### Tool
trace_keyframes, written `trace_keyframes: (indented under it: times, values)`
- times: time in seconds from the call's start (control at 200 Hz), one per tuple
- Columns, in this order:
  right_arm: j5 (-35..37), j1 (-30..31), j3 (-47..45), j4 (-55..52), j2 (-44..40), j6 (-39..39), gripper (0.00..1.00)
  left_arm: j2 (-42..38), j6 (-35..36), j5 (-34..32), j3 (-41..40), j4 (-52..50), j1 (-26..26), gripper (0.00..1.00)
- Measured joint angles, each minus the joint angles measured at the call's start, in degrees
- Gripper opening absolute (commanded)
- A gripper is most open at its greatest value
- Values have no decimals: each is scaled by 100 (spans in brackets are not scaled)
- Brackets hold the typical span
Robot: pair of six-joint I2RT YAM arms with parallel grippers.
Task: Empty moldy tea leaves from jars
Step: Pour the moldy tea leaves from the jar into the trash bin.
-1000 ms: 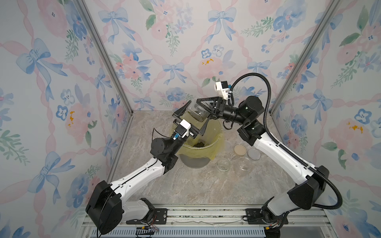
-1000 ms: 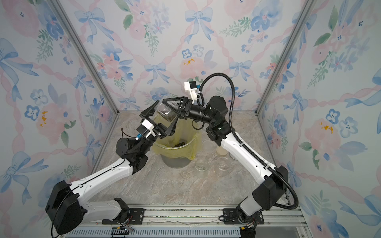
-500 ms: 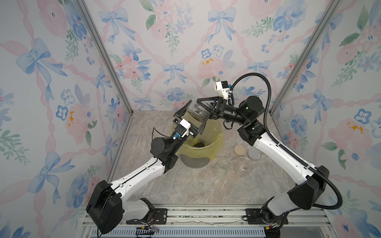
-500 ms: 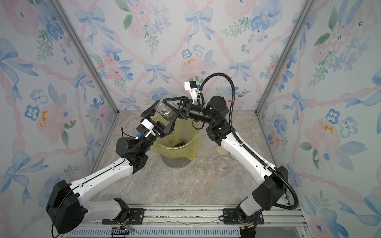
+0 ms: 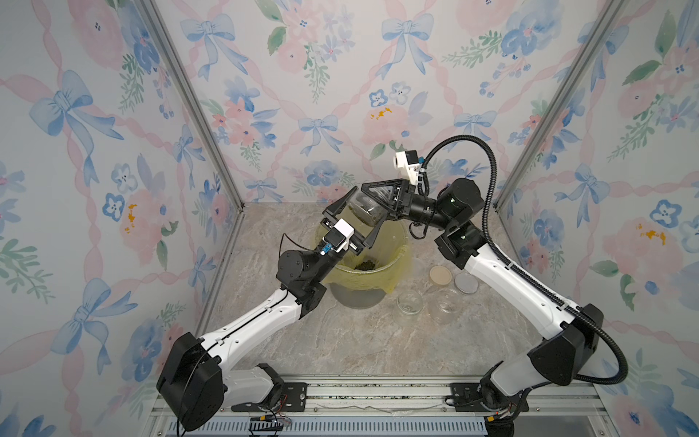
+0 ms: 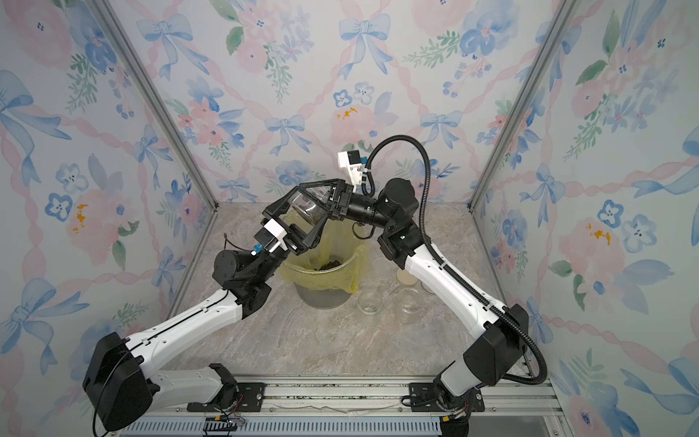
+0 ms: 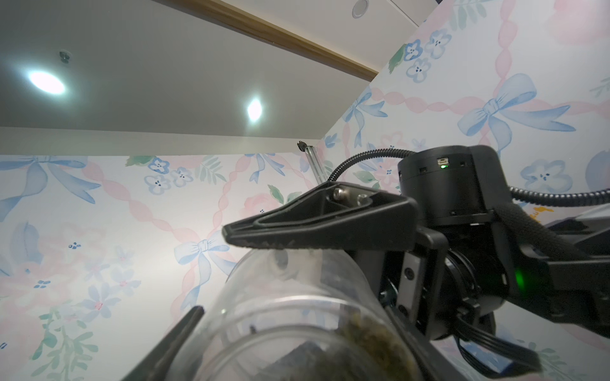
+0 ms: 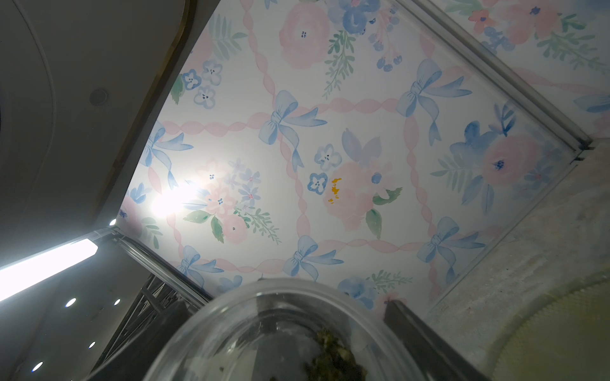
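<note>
Left hand [image 5: 364,209] has closed tight on the jar [image 5: 359,212]; cannot tell whether right hand [image 5: 374,206] grips

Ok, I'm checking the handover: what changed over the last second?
The left gripper closed on the jar between the right gripper's jaws, above the bin; whether the right gripper has let go is unclear. Bin, table jars and lids stayed put.

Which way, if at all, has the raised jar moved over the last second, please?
No: the jar stays tilted above the far rim of the yellow-lined bin, with no visible shift against it.
</note>
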Motion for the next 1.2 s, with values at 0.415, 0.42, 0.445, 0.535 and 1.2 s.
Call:
trace_keyframes:
  times: [0.415,0.42,0.445,0.535,1.2]
  values:
    - [-9,-186,-289,31,-52,-15,97,-74,20,4,0,-490,48,45]
    - [-7,-192,-302,33,-55,-15,97,-79,20,7,0,-509,50,45]
    - [-7,-232,-354,50,-79,-7,97,-92,20,11,0,-586,52,45]
    - [-2,-433,-601,116,-201,2,97,-151,13,9,0,-894,85,45]
    - [743,-1436,-2911,-916,-2780,-1469,97,-1189,-896,-540,-101,-2885,245,45]
